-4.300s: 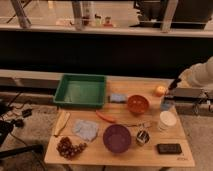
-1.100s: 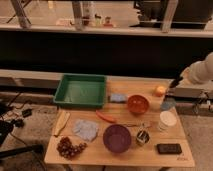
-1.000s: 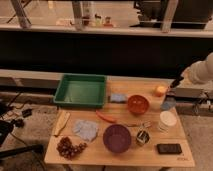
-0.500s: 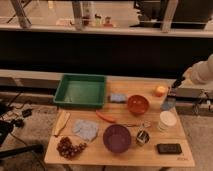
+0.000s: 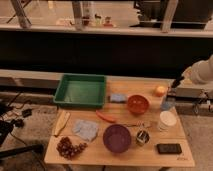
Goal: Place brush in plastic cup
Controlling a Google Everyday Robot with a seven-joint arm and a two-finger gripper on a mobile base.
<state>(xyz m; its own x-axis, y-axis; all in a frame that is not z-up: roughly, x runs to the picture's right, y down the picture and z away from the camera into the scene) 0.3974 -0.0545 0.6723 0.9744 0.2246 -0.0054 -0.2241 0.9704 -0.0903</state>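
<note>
The pale blue plastic cup stands upright near the table's right edge, between the orange fruit and the white tub. My gripper is a dark tip at the end of the white arm, which reaches in from the right. It hangs well above and slightly right of the cup. I cannot make out the dark brush apart from the dark gripper tip, and no brush lies on the table.
On the wooden table are a green tray, blue sponge, orange bowl, carrot, thin metal utensil, purple bowl, small metal cup, black phone, blue cloth and grapes.
The arm has stayed over the table's right edge, and the gripper tip has shifted only slightly above the pale blue cup. Nothing on the table has moved.
</note>
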